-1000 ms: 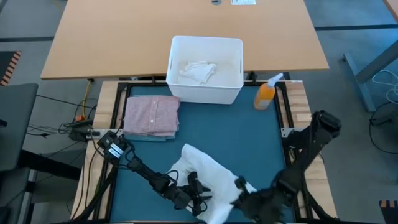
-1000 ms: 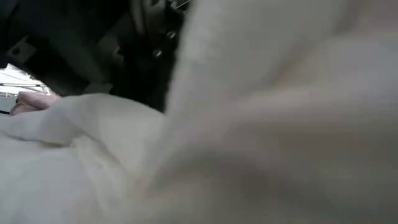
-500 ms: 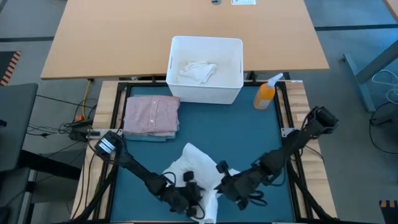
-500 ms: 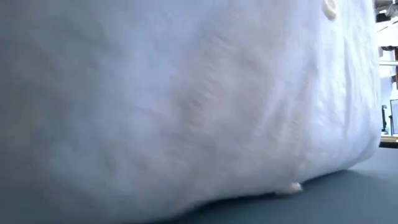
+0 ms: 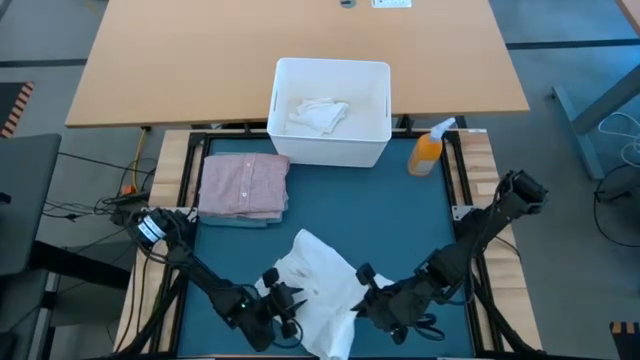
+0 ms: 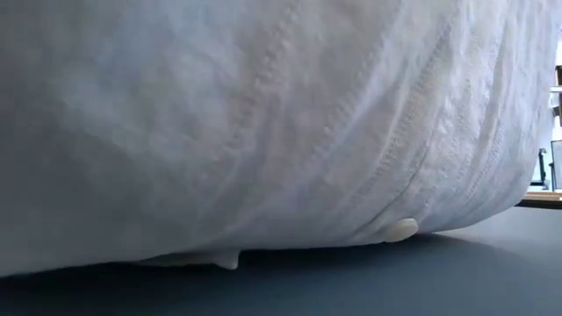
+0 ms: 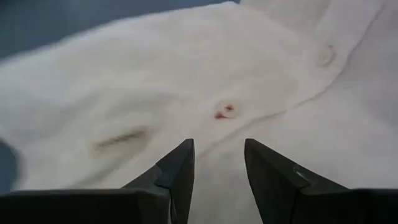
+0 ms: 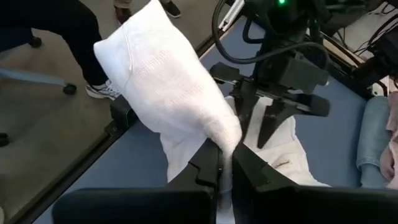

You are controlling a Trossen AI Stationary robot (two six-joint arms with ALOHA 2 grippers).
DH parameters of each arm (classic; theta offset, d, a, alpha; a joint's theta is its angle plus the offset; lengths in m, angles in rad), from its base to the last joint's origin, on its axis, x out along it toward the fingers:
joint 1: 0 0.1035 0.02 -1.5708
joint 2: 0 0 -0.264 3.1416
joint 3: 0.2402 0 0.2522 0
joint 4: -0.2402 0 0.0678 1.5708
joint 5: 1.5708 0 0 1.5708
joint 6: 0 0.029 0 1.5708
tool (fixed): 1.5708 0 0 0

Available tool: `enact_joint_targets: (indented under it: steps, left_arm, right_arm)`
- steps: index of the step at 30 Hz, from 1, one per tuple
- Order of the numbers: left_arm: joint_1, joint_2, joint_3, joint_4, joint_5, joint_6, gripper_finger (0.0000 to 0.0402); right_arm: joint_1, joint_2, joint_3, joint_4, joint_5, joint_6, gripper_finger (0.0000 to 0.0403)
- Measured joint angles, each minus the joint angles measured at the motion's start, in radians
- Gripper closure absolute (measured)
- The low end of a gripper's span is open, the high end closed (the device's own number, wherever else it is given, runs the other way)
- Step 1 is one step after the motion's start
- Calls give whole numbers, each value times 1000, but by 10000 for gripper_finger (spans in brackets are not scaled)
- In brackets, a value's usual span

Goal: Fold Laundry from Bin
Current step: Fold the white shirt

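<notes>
Teal-blue table mat (image 5: 390, 215) fills the lower half of the high view, with a wooden table beyond it at the top. At upper centre of that view the white bin (image 5: 331, 152) stands on the mat's far edge with one crumpled white piece (image 5: 318, 113) left inside; an orange spray bottle (image 5: 428, 152) is just beside it to the right. At centre left lies a folded dusty pink shirt (image 5: 244, 184) on top of folded denim, which shows only as a thin blue edge.

A white buttoned garment (image 5: 318, 288) lies rumpled at lower centre of the high view, between both arms. The right gripper (image 8: 225, 167) has its fingers pressed together on a fold of this garment, lifting a bag-like flap of it, as its wrist view shows. The left gripper (image 7: 217, 163) hovers just over the cloth with its fingers apart and nothing between them; a button and a small red mark sit just ahead of it. In the low view the white cloth fills nearly the whole frame.

The step in hand looks like spreading the garment flat before folding. To do it well, the left gripper should probably close on an edge or corner opposite the right gripper's hold, not on the middle of the panel. Then both can draw apart until the cloth is taut and lay it down smoothly. Pulling with one grip only would likely drag the whole bundle.
</notes>
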Motion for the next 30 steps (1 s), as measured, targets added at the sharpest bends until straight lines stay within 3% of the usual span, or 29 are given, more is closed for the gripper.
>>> enact_joint_targets:
  steps: [7,13,19,25,30]
  left_arm:
    - [24,71,-31,237,77,63,272]
    - [66,228,84,287,127,78,272]
    - [122,291,215,279,242,230,272]
    - [134,257,262,248,288,384,272]
    - [99,119,261,78,176,427,272]
  right_arm:
    - [-43,0,0,4,1,1,367]
    - [-51,0,1,1,1,1,367]
    - [-52,0,56,-62,-3,1,367]
    - [-58,0,72,-161,-9,28,367]
    - [-61,0,72,-212,-26,76,367]
